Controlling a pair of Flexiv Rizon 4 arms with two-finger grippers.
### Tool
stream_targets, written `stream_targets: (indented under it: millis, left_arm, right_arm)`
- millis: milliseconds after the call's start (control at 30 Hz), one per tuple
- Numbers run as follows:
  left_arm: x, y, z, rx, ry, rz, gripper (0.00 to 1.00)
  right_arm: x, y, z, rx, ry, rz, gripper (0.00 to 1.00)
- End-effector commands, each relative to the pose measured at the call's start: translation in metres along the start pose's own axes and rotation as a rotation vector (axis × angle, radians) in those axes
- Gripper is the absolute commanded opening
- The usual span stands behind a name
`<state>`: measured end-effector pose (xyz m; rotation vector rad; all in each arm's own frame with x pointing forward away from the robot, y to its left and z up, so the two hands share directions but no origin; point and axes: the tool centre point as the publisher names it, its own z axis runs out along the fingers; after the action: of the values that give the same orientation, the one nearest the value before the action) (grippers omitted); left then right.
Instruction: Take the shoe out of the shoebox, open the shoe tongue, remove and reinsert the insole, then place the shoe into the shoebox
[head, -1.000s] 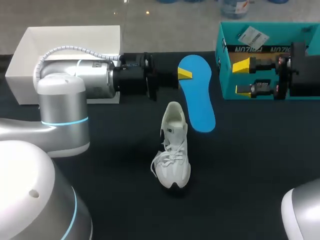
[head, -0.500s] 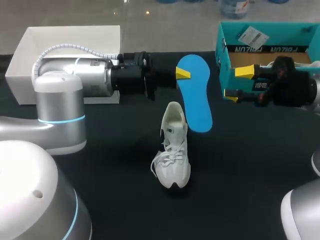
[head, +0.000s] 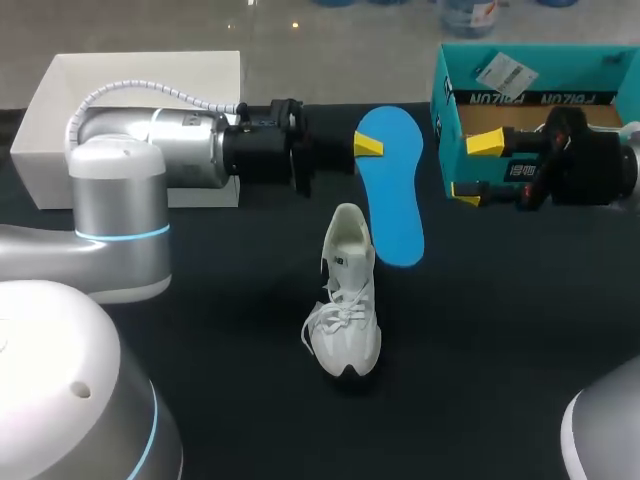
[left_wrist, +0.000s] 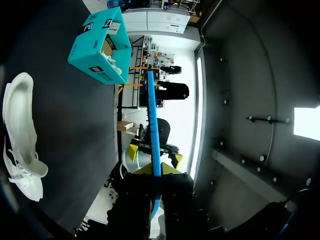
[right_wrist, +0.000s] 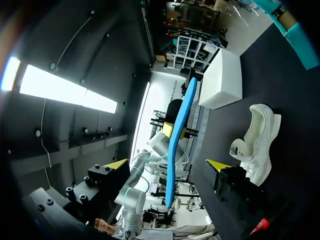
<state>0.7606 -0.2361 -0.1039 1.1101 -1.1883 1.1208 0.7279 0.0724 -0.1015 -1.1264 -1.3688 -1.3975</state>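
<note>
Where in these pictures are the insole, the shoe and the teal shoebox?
insole (head: 393, 190), head view, middle of its blue face
shoe (head: 343, 310), head view, the laces
teal shoebox (head: 445, 130), head view, its left wall

front bench (head: 500, 380): open on either side of shoe (head: 345, 300) | beyond heel: blue insole (head: 395, 200), clamped in left pincer (head: 366, 150), bars the way | shoebox (head: 540, 90) front: right pincer (head: 475, 168), fingers spread, fills the gap | far left: white box (head: 130, 90), left arm (head: 180, 150) lying across it

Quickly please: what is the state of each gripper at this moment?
Left gripper: closed on the blue insole.
Right gripper: open, holding nothing.
</note>
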Motion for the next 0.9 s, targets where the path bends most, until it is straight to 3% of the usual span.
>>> stream_targets:
  millis: [33,300,533,600,900]
  left_arm:
    - [0.001,-0.002,0.0,-0.006,-0.006,0.006,0.0]
    - [-0.001,-0.001,-0.001,0.007,0.0,0.059,0.0]
    - [0.002,0.009,-0.001,0.034,0.041,0.402,0.0]
    - [0.006,0.011,0.0,0.036,-0.054,0.329,0.0]
    - [0.006,0.011,0.0,0.036,-0.054,0.329,0.0]
  right_arm:
    - [0.002,0.006,-0.003,-0.007,-0.056,0.018,1.0]
    - [0.002,0.007,-0.005,-0.031,-0.055,0.007,1.0]
    - [0.002,0.007,-0.005,-0.031,-0.055,0.007,1.0]
    - [0.002,0.007,-0.005,-0.031,-0.055,0.007,1.0]
    - [0.002,0.007,-0.005,-0.031,-0.055,0.007,1.0]
